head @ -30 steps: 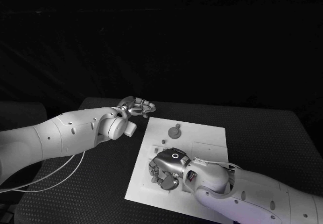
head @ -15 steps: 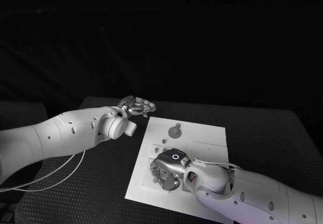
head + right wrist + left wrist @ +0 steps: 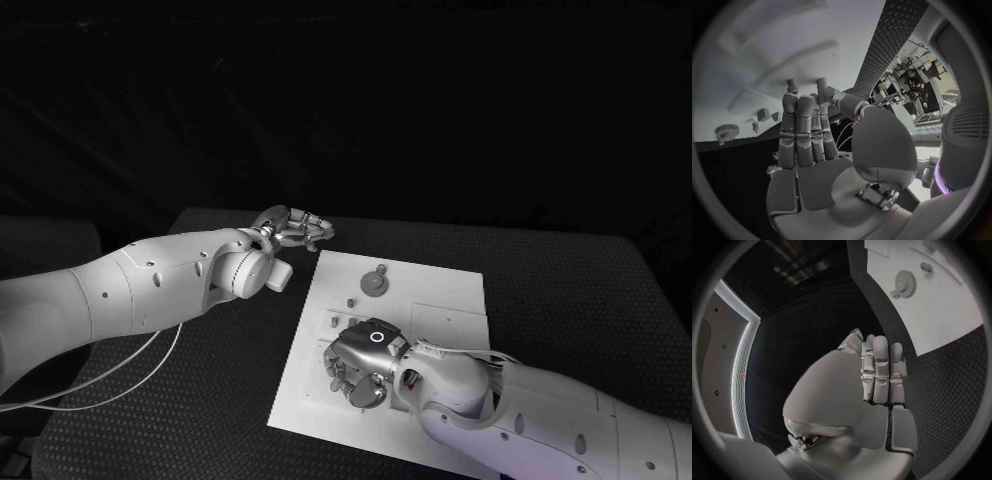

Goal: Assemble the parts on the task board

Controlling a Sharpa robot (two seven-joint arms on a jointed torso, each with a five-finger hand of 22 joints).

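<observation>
The white task board [image 3: 433, 300] lies in the middle of the table. A round gear [image 3: 375, 283] sits near its far edge, with small parts [image 3: 351, 303] a little nearer. My right hand [image 3: 358, 368] hovers low over the board's near left part. Its fingers [image 3: 807, 132] are bent and hold a small peg. The gear [image 3: 726, 132] and small parts [image 3: 762, 115] lie off to the side of them. My left hand [image 3: 296, 228] hangs over the black table off the board's far left corner. Its fingers [image 3: 879, 370] are straight and empty, and the gear [image 3: 904, 282] lies beyond them.
The black textured table [image 3: 188, 400] surrounds the board, with bare room on both sides. A thin cable [image 3: 130, 375] hangs below my left arm. A raised rectangular outline [image 3: 450, 322] marks the board's right half.
My right hand has crept slightly toward the board's near edge. My left hand has stayed where it was.
</observation>
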